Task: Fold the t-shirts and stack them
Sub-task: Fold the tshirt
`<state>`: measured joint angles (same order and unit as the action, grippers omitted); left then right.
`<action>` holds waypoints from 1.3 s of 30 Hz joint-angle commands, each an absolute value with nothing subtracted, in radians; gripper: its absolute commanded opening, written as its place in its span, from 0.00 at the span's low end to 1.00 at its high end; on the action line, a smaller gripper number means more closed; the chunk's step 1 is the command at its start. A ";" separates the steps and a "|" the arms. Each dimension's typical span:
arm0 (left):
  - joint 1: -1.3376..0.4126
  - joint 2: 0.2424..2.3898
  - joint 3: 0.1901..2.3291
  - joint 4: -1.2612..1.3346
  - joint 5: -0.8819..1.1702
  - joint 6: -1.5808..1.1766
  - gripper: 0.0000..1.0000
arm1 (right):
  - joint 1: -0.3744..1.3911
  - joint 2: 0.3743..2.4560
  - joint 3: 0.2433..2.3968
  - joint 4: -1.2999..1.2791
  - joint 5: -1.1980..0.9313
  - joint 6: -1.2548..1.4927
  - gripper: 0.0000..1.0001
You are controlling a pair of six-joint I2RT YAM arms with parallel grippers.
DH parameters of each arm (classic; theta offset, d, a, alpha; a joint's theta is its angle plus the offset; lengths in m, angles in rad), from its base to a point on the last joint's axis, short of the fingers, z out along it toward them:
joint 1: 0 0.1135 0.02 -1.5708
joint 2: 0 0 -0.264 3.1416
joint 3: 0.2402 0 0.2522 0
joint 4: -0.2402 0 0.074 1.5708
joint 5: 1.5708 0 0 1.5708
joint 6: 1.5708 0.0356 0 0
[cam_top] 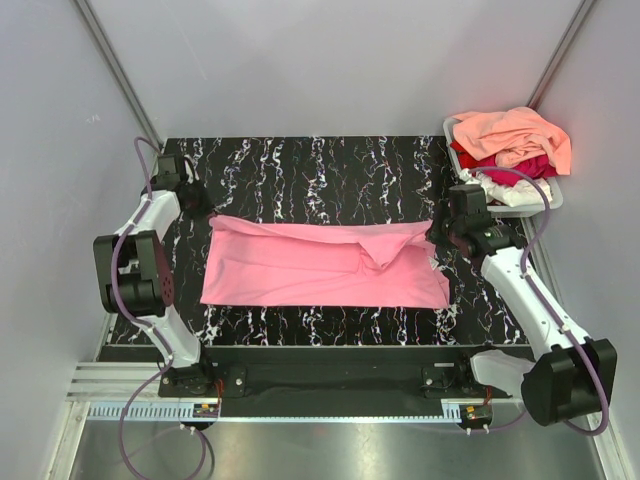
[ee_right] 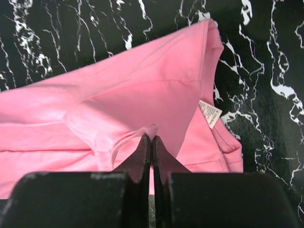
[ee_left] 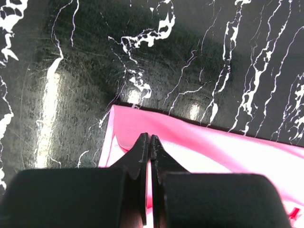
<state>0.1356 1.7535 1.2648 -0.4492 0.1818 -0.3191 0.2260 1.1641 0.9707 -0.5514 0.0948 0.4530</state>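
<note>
Mid bench (cam_top: pixel 300 165): tee (cam_top: pixel 320 270), spread left to right. At its far left corner, left pincer (ee_left: pixel 148 141); at its far right end, right pincer (ee_right: pixel 151 141). Far right corner: tub (cam_top: pixel 548 204), heap (cam_top: pixel 512 138) inside.

Black marbled table (cam_top: pixel 300 170); pink t-shirt (cam_top: pixel 300 270) spread flat across middle; grey tub (cam_top: pixel 527 211) at far right corner.

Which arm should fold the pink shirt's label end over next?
Probably the right. The right gripper sits shut on the pink shirt beside its white label; the left gripper is at the opposite end.
</note>
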 commanded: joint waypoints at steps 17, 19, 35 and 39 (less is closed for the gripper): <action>0.153 1.430 1.048 -0.509 -0.080 -0.419 0.58 | 0.222 1.082 0.831 -0.706 0.219 0.650 0.86; 0.152 1.389 1.019 -0.483 -0.066 -0.425 0.59 | 0.224 1.075 0.841 -0.701 0.187 0.661 0.86; -0.118 1.773 1.258 -0.518 -0.006 -0.393 0.43 | 0.244 1.443 0.853 -0.514 -0.072 0.712 0.81; -0.141 1.825 1.232 -0.499 0.046 -0.419 0.42 | 0.244 1.575 0.919 -0.489 -0.071 0.718 0.82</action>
